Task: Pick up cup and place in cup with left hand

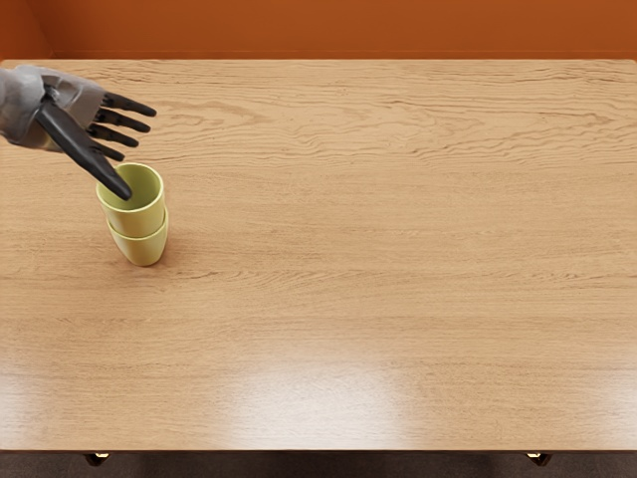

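So 2 cups are stacked here, both in smooth yellow-green with a soft sheen, round and tapered toward the base. The upper cup (149,220) is seated in the lower cup (145,250), with its rounded rim and a good part of its wall left showing above. The stack is stood upright toward the left side of the bench (398,239), which is finished in pale wood with wavy grain and some glossy patches near the front edge.

The left hand (78,98) is made up of a grey palm and slim black fingers. Its 4 fingers are spread apart and pointed right, past the stack's far side, while the thumb is angled down over the upper cup's mouth. Whether the rim is touched can't be told.

Closest room is limited by that thumb; to the right, a wide stretch of wood is left, and the front edge is well apart. An orange wall (348,28) is seen behind.
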Motion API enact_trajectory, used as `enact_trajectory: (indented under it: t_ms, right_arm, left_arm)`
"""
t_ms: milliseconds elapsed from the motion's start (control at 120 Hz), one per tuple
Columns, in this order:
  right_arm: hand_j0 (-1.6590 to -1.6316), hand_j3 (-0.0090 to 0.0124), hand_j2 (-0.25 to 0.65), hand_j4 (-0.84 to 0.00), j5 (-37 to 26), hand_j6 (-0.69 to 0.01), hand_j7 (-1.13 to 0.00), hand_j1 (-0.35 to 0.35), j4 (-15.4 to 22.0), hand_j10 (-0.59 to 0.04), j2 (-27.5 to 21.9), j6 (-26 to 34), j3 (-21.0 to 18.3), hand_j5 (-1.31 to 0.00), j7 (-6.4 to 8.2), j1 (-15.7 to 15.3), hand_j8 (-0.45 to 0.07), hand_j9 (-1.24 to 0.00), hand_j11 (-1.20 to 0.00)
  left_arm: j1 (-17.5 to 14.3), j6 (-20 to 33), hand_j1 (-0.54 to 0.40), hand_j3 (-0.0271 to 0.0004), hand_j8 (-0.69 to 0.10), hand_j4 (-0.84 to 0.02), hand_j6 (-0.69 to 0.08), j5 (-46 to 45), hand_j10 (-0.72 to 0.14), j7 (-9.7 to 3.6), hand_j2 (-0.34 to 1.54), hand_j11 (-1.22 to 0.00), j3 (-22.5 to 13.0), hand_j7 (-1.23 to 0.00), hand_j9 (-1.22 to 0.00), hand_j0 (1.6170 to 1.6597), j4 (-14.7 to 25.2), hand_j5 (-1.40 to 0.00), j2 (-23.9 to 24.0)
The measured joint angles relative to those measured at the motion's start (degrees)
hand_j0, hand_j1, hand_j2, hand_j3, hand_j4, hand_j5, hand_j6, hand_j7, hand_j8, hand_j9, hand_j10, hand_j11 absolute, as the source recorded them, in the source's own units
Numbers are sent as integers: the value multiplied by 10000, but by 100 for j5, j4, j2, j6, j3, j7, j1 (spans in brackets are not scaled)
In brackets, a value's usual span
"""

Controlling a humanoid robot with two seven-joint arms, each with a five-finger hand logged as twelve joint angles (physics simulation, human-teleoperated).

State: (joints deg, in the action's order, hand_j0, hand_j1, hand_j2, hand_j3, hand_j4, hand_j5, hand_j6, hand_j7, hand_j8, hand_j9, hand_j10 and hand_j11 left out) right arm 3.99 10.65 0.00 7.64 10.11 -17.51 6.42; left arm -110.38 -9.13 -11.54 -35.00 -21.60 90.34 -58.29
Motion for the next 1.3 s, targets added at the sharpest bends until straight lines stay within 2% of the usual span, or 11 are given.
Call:
enact_trajectory:
  t_ms: [133, 242, 433, 575, 767, 900, 1042, 1300]
  right_arm:
    - [-16581, 0, -59, -293, 4, -293, -381, -3139, -1, -293, 0, 1, 0, -381, -5, -1, -293, -381, -381]
    - [-16581, 0, -59, -293, 5, -294, -381, -3139, 1, -294, 0, 0, 1, -381, -6, -1, -294, -381, -381]
    - [-16581, 0, -59, -293, 6, -294, -381, -3139, 7, -294, 0, -5, 5, -381, -7, 4, -294, -381, -381]
    - [-16581, 0, -59, -294, 6, -294, -381, -3139, 8, -294, 0, -7, 7, -381, -7, 7, -294, -381, -381]
    - [-16581, 0, -59, -293, 6, -294, -381, -3139, 10, -294, 0, -7, 8, -381, -7, 8, -294, -381, -381]
    - [-16581, 0, -59, -293, 6, -294, -381, -3139, 22, -293, 0, -7, 8, -381, -7, 8, -294, -381, -381]
    - [-16581, 0, -59, -293, 6, -294, -381, -3139, 27, -293, 0, -5, 8, -381, -7, 8, -294, -381, -381]
    - [-16581, 0, -59, -293, 6, -293, -381, -3139, 37, -293, 0, -3, 7, -381, -7, 8, -293, -381, -381]
  left_arm:
    - [-5, -283, 3313, 0, -165, -169, -167, -492, -165, 0, 15, -195, 256, -197, -197, 16580, 267, -198, -311]
    - [59, -806, 3381, 0, -99, -100, -99, -1013, -99, 0, -2, -114, 388, -116, -115, 16581, 371, -116, -482]
    - [345, -1843, 3366, 0, -95, -94, -93, -1673, -98, 0, -5, -122, 450, -123, -123, 16581, 418, -123, -896]
    - [406, -2390, 3346, 0, -103, -102, -100, -1812, -107, 0, -2, -142, 459, -142, -142, 16581, 400, -142, -913]
    - [629, -2560, 3357, 0, -88, -88, -85, -1851, -94, 0, -3, -129, 459, -129, -129, 16581, 290, -128, -903]
    - [915, -2583, 3415, 0, -38, -37, -34, -1838, -44, 0, -13, -67, 455, -66, -66, 16581, 139, -65, -950]
    - [928, -2590, 3446, 0, -9, -9, -5, -1839, -16, 0, -18, -32, 468, -31, -32, 16581, -65, -30, -965]
    - [909, -2592, 3468, 0, 12, 12, 16, -1834, 5, 0, -23, -8, 479, -7, -7, 16581, -126, -5, -892]
